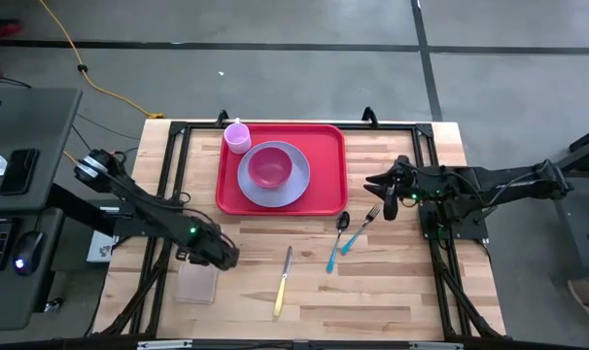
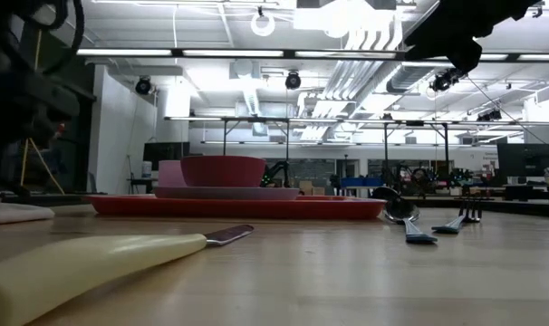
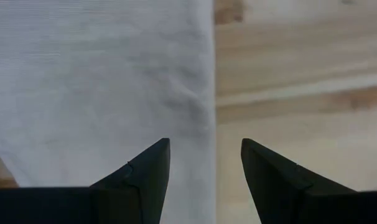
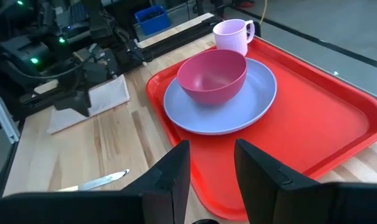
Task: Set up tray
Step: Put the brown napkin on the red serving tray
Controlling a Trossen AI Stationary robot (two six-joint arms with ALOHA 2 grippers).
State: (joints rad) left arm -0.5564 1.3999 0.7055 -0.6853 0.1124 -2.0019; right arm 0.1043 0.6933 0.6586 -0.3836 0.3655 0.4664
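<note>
Tray (image 1: 326, 185) just left of open right end effector (image 1: 370, 182).

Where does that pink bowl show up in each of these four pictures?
High view: the pink bowl sits on the lavender plate, upper middle.
Low view: the bowl is left of centre, on the plate.
Left wrist view: not in it; only a white cloth and wood show.
Right wrist view: the bowl is at upper centre.
Shared landmark: the red tray under the plate.
</note>
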